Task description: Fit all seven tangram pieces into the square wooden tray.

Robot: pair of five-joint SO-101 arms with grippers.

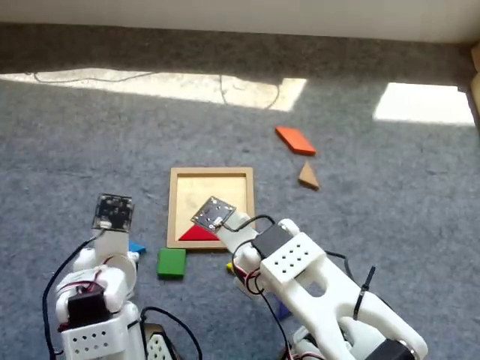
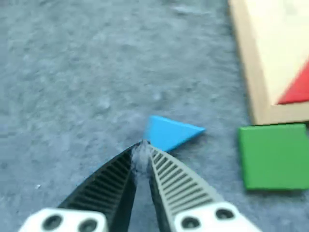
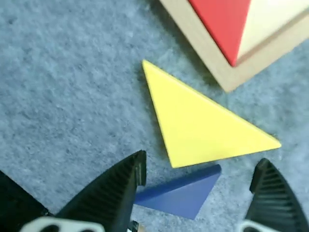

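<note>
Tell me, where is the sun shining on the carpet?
High view: two bright sun patches on the carpet beyond the wooden tray, which sits in shade. Left wrist view: blue triangle in shade. Right wrist view: yellow triangle too.

Spread hand (image 3: 202, 162) over yellow triangle (image 3: 198, 123) and blue piece (image 3: 181, 193), near tray (image 3: 231, 72) corner

Tray (image 1: 172, 206) near corner, red triangle (image 1: 196, 234) partly hidden under right arm (image 1: 300, 262); green square (image 2: 275, 154) cut by picture edge.
</note>
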